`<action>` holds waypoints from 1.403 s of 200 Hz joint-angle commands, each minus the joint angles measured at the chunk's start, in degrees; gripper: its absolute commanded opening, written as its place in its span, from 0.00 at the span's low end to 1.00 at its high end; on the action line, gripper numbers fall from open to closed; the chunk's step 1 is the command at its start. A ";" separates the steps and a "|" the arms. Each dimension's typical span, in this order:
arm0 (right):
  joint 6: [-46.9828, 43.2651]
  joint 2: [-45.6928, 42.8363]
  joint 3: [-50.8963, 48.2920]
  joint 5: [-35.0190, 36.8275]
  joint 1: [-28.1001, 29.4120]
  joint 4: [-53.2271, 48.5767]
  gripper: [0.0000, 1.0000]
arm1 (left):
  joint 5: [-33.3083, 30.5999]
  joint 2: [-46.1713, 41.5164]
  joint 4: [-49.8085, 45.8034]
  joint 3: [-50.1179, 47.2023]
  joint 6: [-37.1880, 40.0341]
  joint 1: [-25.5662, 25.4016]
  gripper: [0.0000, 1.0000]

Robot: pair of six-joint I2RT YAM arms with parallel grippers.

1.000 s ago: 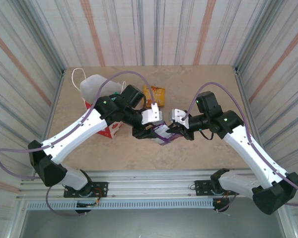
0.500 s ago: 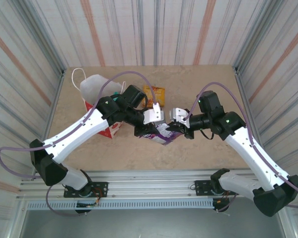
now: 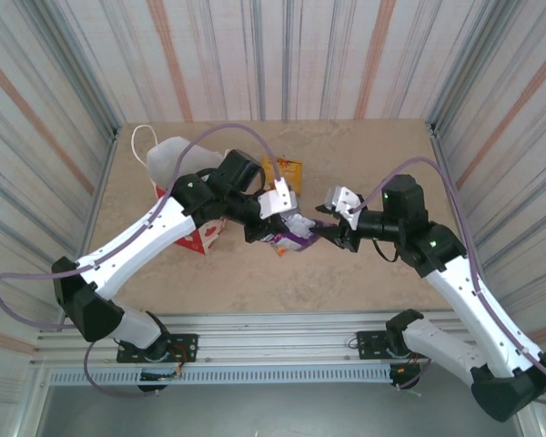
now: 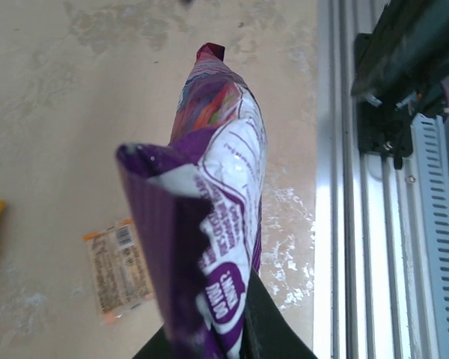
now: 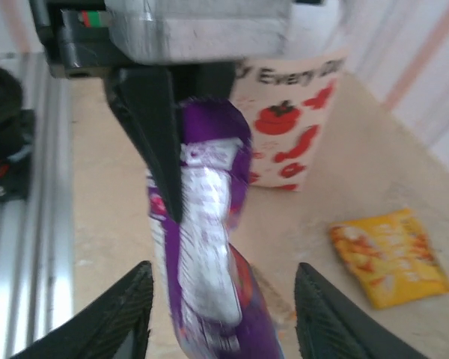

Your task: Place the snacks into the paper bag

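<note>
Lab test cell, striped panel walls (image 3: pixel 73 73), aluminium rail (image 3: pixel 273 326)

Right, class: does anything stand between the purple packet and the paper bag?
Nothing loose lies between them. The purple packet, clamped in the left gripper, hangs just right of the paper bag; only the left arm itself overlaps the bag from above. The orange-yellow packet lies farther back, off that line.

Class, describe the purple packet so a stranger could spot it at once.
Look to the middle of the table, right of the paper bag. There the left gripper pinches the purple packet above the tabletop. Only it is purple and lifted; the yellow packet behind it lies flat.
</note>
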 commanded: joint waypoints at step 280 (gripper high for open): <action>23.90 7.40 -7.16 2.62 -1.96 13.60 0.57 | -23.13 -17.57 -16.38 11.04 -17.50 32.27 0.00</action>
